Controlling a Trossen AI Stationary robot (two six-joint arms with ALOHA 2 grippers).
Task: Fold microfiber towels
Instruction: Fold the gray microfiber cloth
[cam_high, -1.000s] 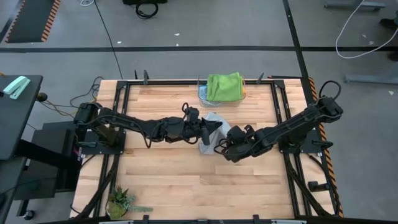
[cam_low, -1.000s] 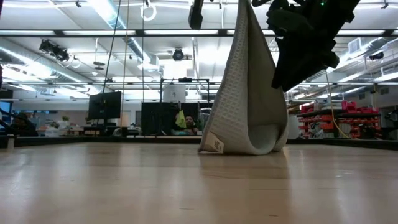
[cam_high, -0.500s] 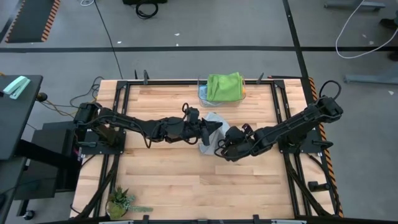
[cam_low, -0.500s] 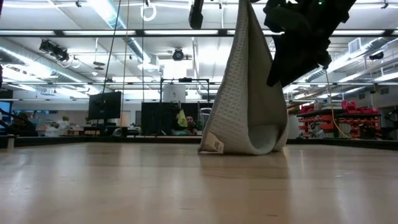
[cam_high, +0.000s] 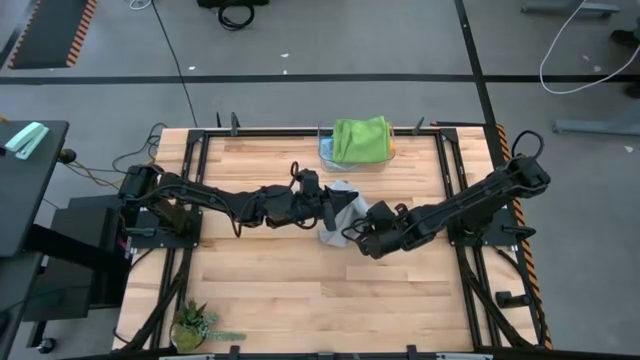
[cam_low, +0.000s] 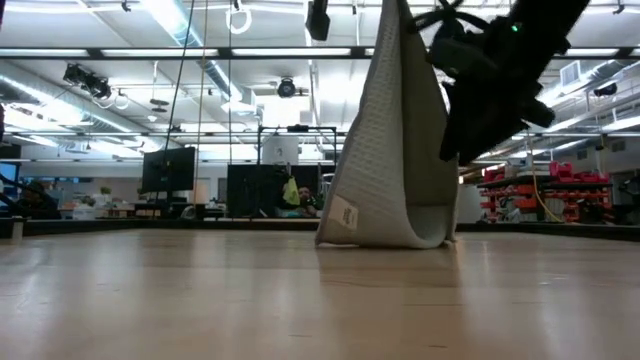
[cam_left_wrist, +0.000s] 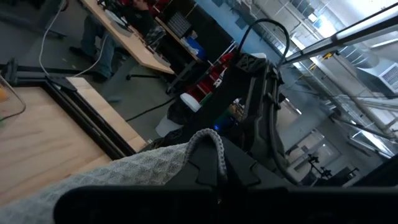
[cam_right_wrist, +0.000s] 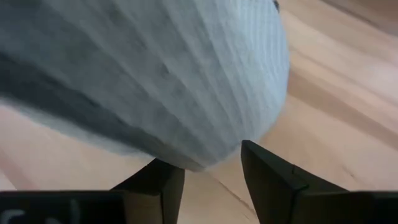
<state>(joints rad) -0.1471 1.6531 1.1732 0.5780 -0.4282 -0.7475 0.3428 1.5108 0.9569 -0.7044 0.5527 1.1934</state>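
Note:
A light grey towel (cam_high: 340, 213) hangs over the middle of the table from my left gripper (cam_high: 330, 205), which is shut on it and points level. In the low view the grey towel (cam_low: 395, 140) drops in a long drape, and its curled lower end (cam_low: 405, 235) rests on the wood. My right gripper (cam_right_wrist: 211, 168) is open and slants down at the towel's lower part (cam_right_wrist: 161, 81); whether its fingers touch the cloth I cannot tell. A bright green towel (cam_high: 361, 138) lies folded on a light blue one at the far edge. My left gripper pinches a bunched upper corner of the grey towel (cam_left_wrist: 200, 140) between its two fingers, coming in level from the table's left. The cloth hangs below the fingers in a slack drape. Its lower end lies curled on the table (cam_low: 405, 235).
The stack of folded towels sits at the far edge, right of centre. A small potted plant (cam_high: 193, 325) stands at the near left corner. Bare wood (cam_high: 290, 290) lies between the arms and the near edge. Metal frame rails (cam_high: 455, 180) run along both sides.
My right gripper has edged toward the hanging towel and dipped slightly, staying open. The towel's lower corner with the white tag has risen a little off the table, while the curled end stays down.

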